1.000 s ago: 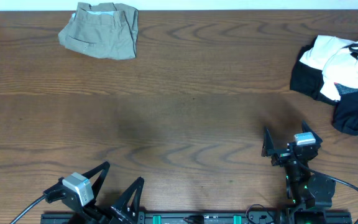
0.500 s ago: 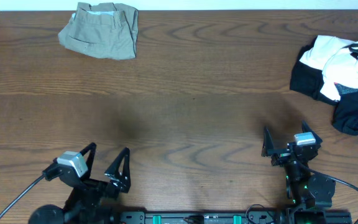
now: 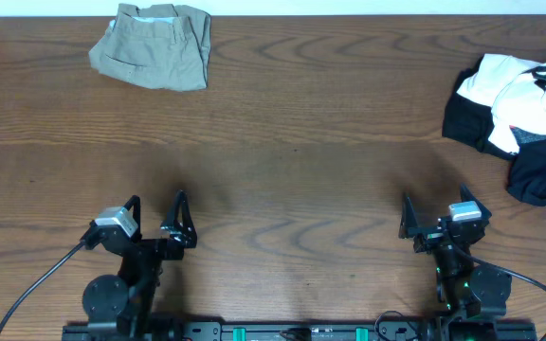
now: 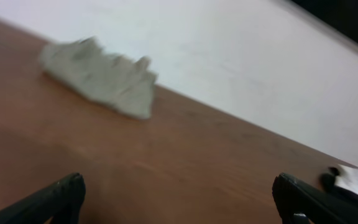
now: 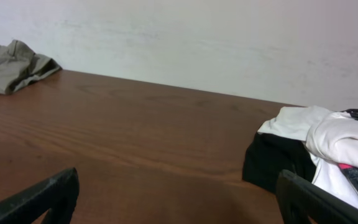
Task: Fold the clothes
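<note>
The khaki garment (image 3: 154, 45) lies folded in a compact bundle at the table's far left corner. It also shows blurred in the left wrist view (image 4: 98, 78) and at the far left of the right wrist view (image 5: 11, 65). My left gripper (image 3: 156, 216) is open and empty at the near left, far from the garment. My right gripper (image 3: 434, 216) is open and empty at the near right.
A heap of black and white garments (image 3: 524, 109) lies at the right edge, also in the right wrist view (image 5: 316, 152). A pale wall runs along the table's far edge (image 3: 349, 11). The arm bases stand at the near edge.
My left arm has swung round and straightened, its open gripper now pointing toward the far side of the table. The right arm and both clothes piles have not moved.
</note>
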`<state>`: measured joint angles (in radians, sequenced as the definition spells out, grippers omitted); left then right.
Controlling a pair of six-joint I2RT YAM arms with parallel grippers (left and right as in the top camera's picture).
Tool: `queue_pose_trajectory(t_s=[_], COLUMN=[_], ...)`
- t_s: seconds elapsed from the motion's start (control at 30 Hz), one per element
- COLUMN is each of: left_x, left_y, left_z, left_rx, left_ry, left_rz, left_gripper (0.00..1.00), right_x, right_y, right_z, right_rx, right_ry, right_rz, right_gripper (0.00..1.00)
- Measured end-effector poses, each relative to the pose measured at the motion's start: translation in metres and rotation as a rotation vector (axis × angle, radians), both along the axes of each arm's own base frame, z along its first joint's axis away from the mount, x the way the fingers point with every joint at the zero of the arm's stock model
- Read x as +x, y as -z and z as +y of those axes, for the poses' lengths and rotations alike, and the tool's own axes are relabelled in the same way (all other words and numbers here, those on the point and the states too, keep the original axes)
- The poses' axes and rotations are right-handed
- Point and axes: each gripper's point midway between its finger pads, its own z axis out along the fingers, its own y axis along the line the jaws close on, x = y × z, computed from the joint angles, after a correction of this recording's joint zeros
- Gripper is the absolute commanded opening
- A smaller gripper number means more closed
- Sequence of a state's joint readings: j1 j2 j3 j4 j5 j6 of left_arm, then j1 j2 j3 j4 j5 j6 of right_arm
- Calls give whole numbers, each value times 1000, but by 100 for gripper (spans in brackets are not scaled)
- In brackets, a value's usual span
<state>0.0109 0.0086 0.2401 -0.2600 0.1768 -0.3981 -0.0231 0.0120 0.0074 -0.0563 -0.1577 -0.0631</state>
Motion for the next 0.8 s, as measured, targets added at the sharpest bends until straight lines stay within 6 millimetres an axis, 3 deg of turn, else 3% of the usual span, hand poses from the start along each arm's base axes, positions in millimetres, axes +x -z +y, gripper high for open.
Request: queue_pose_trajectory(t_s=[0.17, 0.4, 0.8], left_x=[9, 18, 20], left_y=[21, 47, 48], left_z=[17, 25, 31], left_rx=[-42, -54, 38], left_ry=[-107, -152, -178], left_rz=[16, 11, -4], left_gripper=[98, 98, 98], right_x=[0, 0, 0], right_y=[0, 0, 0], right_z=[0, 0, 0], right_rx=[0, 0, 0], right_ry=[0, 0, 0], right_rz=[0, 0, 0], right_gripper=[99, 99, 99])
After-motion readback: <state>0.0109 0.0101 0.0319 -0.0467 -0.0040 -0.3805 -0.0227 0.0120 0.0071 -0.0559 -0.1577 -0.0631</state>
